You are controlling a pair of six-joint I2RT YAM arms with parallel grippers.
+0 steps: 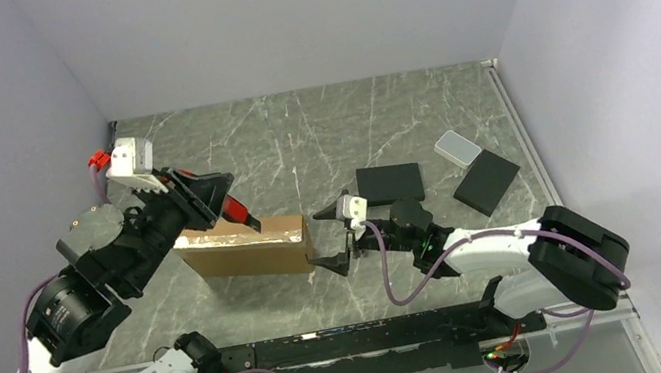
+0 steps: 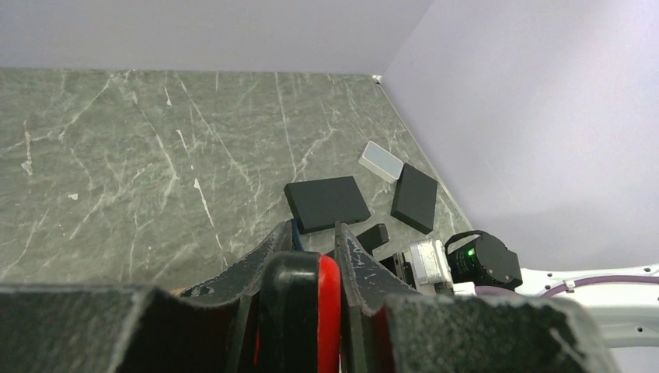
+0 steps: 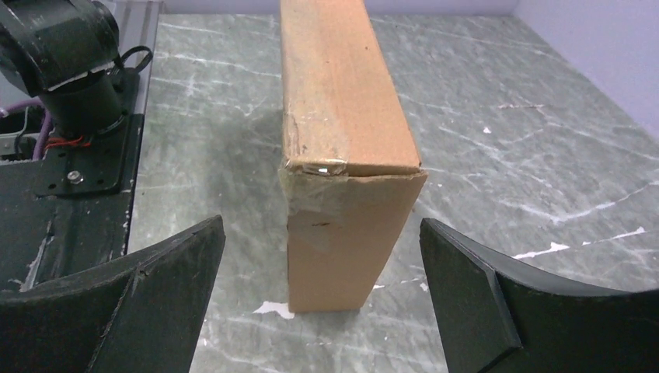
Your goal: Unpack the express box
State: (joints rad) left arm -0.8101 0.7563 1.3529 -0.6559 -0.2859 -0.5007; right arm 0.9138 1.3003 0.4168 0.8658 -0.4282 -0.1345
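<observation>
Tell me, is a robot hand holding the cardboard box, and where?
No. The left gripper is shut on a red-and-black cutter above the express box. The right gripper stands open around its end, holding nothing.

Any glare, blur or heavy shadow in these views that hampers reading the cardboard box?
Top external: even, soft light on the flat brown corrugated-cardboard box, no harsh shadows. Right wrist: box sharp, one glare spot on the clear tape at its top corner, soft shadow to its left. Left wrist: the dark, out-of-focus left end effector fills the bottom, hiding most of it.
</observation>
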